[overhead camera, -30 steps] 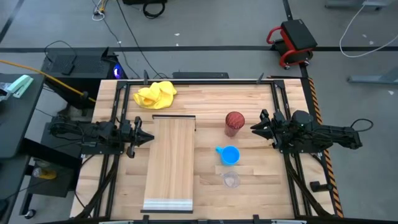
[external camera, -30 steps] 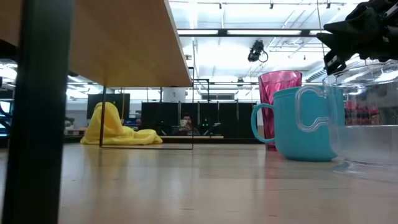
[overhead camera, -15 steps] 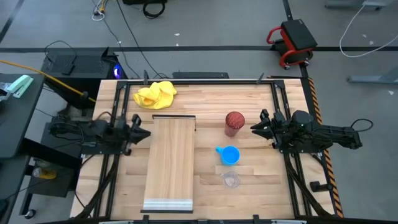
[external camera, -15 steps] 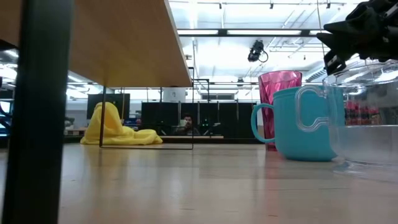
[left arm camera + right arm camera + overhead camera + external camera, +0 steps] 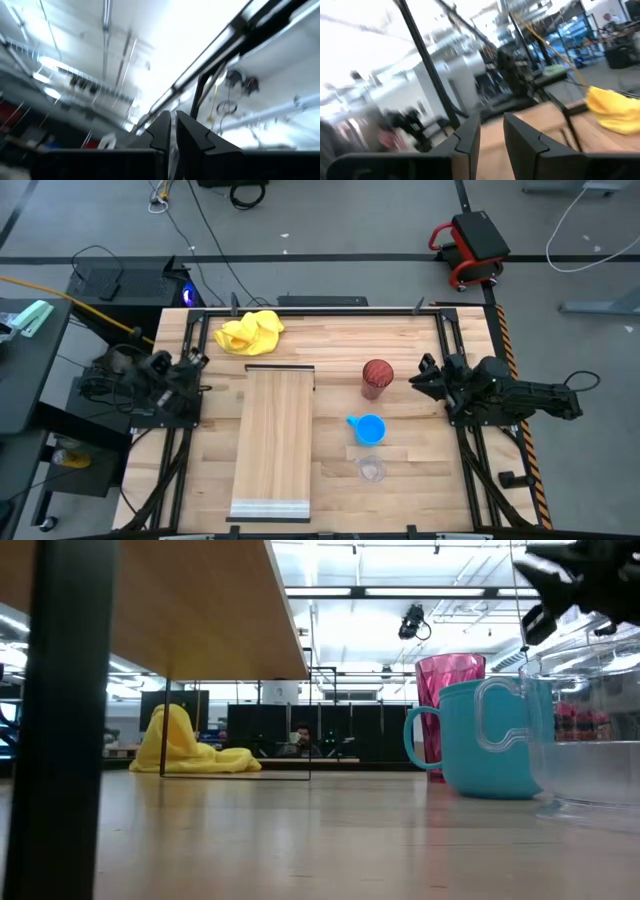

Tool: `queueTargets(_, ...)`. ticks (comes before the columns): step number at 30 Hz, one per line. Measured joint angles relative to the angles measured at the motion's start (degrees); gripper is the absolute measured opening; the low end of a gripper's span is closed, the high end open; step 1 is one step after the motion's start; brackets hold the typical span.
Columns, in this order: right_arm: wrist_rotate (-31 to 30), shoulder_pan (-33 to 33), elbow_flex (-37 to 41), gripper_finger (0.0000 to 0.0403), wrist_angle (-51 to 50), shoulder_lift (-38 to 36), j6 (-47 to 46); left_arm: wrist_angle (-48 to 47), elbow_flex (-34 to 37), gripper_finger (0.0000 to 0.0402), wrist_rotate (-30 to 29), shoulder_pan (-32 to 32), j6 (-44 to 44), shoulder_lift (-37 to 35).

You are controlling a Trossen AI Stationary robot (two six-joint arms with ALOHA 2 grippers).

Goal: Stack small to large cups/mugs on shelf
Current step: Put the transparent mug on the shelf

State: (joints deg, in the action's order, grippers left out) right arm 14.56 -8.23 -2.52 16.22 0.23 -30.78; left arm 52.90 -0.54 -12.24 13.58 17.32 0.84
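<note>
Broad tabletop, bearing the long shelf left of centre, bare of cups. Right of it, a row running far to near: red cup, blue mug, clear cup, each apparently empty, none nested. Yellow cloth far left. Left end effector rising at the left edge, fingers nearly closed on nothing. Right end effector just right of the red cup, fingers slightly parted, empty. Best to approach one cup squarely at the rim, grip one wall, avoid knocking neighbours.
</note>
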Motion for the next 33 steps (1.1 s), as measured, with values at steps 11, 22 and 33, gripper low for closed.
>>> queueTargets(11, -11.61, 0.00, -1.22, 0.0094, 22.93, 0.00, -30.04, 12.14, -0.02, 0.0030, -0.20, -0.02, -1.88, 0.00)
queueTargets(22, -5.46, 0.00, -23.77, 0.0094, 23.31, 4.96, -24.40, 14.43, -0.04, 0.0029, -0.22, 0.00, -5.88, 0.00)
queueTargets(33, 11.34, 0.00, -58.57, 0.0094, -3.33, 29.15, -17.91, 14.21, -0.04, 0.0033, -0.21, -0.01, -6.60, 0.00)
